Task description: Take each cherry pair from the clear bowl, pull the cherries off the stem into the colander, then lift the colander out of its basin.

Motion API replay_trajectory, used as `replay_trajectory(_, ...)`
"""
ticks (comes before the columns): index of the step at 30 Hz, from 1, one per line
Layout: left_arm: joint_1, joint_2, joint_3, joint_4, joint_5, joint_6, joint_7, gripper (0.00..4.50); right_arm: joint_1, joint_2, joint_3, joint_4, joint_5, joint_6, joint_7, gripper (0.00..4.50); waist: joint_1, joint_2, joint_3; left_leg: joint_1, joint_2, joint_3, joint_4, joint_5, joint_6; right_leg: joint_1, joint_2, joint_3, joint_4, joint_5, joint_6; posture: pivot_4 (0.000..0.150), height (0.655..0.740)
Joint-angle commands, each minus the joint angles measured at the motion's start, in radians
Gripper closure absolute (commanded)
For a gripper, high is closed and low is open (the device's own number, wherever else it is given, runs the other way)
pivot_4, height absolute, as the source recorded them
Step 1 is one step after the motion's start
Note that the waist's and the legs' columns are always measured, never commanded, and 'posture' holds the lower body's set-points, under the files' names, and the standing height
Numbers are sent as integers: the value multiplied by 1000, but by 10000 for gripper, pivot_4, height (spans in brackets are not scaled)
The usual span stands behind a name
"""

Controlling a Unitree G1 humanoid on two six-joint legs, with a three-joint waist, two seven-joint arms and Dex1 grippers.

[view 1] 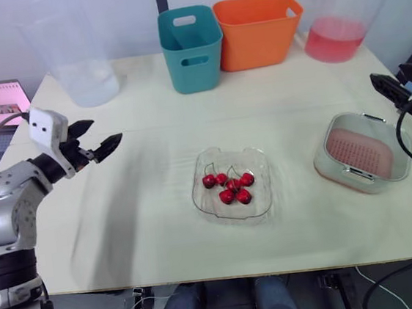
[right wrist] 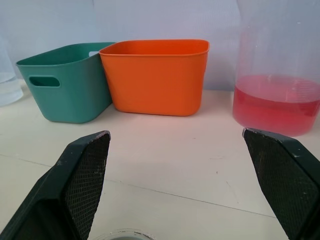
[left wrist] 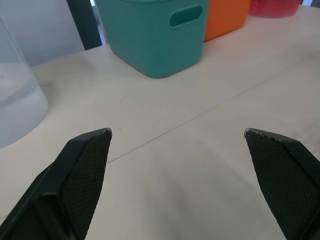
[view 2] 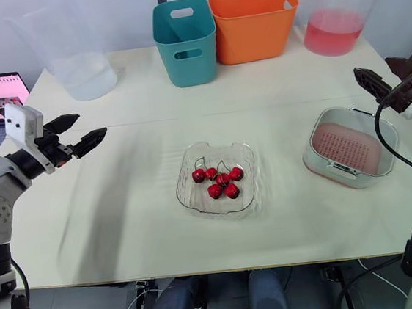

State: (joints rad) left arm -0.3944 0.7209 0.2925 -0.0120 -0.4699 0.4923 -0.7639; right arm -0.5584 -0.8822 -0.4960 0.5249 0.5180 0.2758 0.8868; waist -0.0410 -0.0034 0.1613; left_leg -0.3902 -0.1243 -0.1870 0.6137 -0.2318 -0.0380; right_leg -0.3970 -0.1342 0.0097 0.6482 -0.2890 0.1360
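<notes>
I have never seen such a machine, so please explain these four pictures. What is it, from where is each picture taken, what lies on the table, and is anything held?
It is a humanoid robot with two arms, each ending in a two-fingered claw. The two wide pictures come from the camera on its head, looking down over the table. The other two come from its wrists, looking along the left claw and the right claw; both are open and hold nothing. In the middle stands a clear bowl of cherries; on the robot's right, a colander sits in its basin. At the back stand a teal bin, an orange bin, a jug of clear liquid and a jug of pink liquid.
</notes>
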Motion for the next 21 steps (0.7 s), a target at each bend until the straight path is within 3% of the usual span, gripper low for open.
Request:
replay_trajectory(1, -17, 13, 13, -6, 1, -22, -4, 0, -19, -21, -21, -21, 6, -23, 4, 167, 0, 0, 0, 0, 0, 0, 0, 0, 0, 0, 0, 0, 0, 0, 0, 1500, 7400)
replay_trajectory(21, -24, 18, 13, 12, 6, -41, -8, 0, -14, -12, -12, -28, -3, -30, -4, 167, 0, 0, 0, 0, 0, 1, 0, 0, 0, 0, 0, 1, 0, 0, 0, 1500, 7400)
